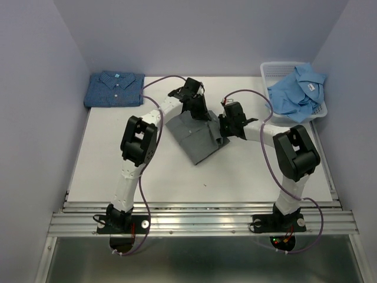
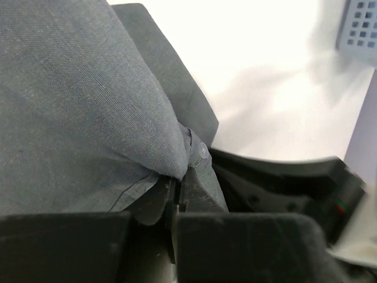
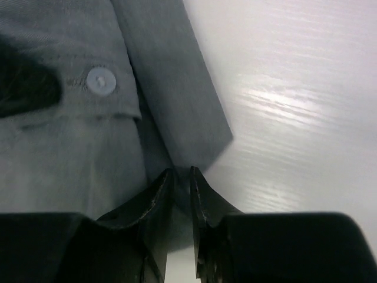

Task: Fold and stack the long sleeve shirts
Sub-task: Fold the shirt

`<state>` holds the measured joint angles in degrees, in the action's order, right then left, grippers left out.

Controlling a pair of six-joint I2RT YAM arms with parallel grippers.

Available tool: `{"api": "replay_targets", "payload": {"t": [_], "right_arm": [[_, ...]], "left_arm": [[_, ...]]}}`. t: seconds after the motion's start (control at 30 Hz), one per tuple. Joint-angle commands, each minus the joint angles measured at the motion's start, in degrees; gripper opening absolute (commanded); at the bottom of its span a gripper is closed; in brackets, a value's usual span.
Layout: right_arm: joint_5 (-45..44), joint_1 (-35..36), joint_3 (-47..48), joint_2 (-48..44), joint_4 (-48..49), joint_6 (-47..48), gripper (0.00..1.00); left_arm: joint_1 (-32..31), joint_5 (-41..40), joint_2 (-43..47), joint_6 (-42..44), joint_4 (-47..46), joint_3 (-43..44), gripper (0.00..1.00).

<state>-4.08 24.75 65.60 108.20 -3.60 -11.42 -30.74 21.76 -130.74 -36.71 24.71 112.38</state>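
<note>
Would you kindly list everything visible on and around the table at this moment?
grey shirt: one, grey, partly folded, middle of the table
dark blue shirt: one, dark blue, folded, far left corner
light blue shirt: one, light blue, crumpled in the basket
basket: one, white mesh, far right corner
table: one, white
left arm, right arm: two, black and white, near edge
left pincer: one, black, shut on the grey shirt
right pincer: one, black, slightly open at the grey shirt's edge
</note>
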Motion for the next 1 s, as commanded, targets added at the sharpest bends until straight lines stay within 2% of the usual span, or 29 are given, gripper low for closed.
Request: {"api": "replay_targets", "payload": {"t": [0.0, 0.03, 0.07, 0.1, 0.13, 0.2, 0.23, 0.27, 0.3, 0.33, 0.47, 0.53, 0.6, 0.7, 0.77, 0.83, 0.97], "right_arm": [[-6.20, -1.02, 0.75, -7.73, -5.19, -3.34, 0.26], [-8.73, -1.02, 1.19, -11.14, -6.06, -3.78, 0.28], [-9.97, -1.02, 1.37, -12.91, -6.59, -4.48, 0.31], [-11.20, -1.02, 1.54, -14.67, -7.64, -4.66, 0.35], [-11.22, -1.02, 1.98, -17.82, -8.18, -4.75, 0.40], [-9.99, -1.02, 2.33, -20.83, -9.32, -4.75, 0.60], [-7.20, -1.02, 2.51, -23.28, -9.93, -4.58, 0.73], [-4.82, -1.02, 2.51, -24.34, -10.29, -4.58, 0.73], [1.38, -1.02, 2.25, -25.31, -10.47, -3.44, 0.91], [4.57, -1.02, 1.99, -26.02, -10.64, -3.00, 1.00], [25.56, -1.02, 0.40, -25.94, -10.12, -2.64, 1.00], [37.57, -1.02, -0.82, -23.06, -6.80, -4.13, 1.00], [42.99, -0.50, -1.44, -19.28, -3.02, -6.49, 1.00], [40.57, -0.50, -1.53, -15.93, -0.36, -8.35, 1.00], [33.31, -0.50, -0.14, -13.12, -0.01, -8.70, 1.00], [24.96, -0.50, 2.06, -10.23, -0.36, -12.03, 1.00], [22.97, -2.08, 3.21, -5.13, -0.27, -13.37, 1.00]], "left_arm": [[-0.46, -3.29, -0.57, -2.92, -4.93, 3.38, 0.16], [-0.46, -5.30, -0.40, -3.45, -7.11, 2.85, 0.39], [-0.46, -5.06, 0.30, -3.81, -8.26, 1.72, 0.69], [-0.37, -4.71, 0.48, -4.42, -8.97, 1.97, 0.74], [-0.28, -4.01, 1.35, -4.25, -9.50, 2.14, 0.85], [-0.37, -4.09, 2.67, -3.90, -9.94, 2.67, 0.97], [-0.46, -4.01, 4.51, -3.20, -10.03, 3.02, 0.99], [-0.46, -3.74, 5.57, -2.85, -10.03, 3.02, 0.99], [-0.37, -3.83, 6.63, -1.45, -9.94, 2.94, 0.99], [-0.37, -3.83, 8.03, -0.91, -9.68, 2.59, 0.99], [0.33, -8.48, 19.16, 1.11, -10.29, -6.09, 0.99], [1.47, -8.93, 22.79, 1.11, -11.78, -14.61, 0.99], [3.75, -8.84, 26.66, 1.03, -13.36, -22.85, 0.99], [6.39, -6.56, 28.52, 0.59, -16.44, -30.19, 0.99], [6.92, -4.46, 27.21, 1.02, -19.33, -31.42, 0.99], [7.45, -4.44, 23.63, 1.20, -20.05, -30.99, 0.99], [8.94, -2.86, 18.34, 1.47, -18.20, -28.62, 0.99]]}}
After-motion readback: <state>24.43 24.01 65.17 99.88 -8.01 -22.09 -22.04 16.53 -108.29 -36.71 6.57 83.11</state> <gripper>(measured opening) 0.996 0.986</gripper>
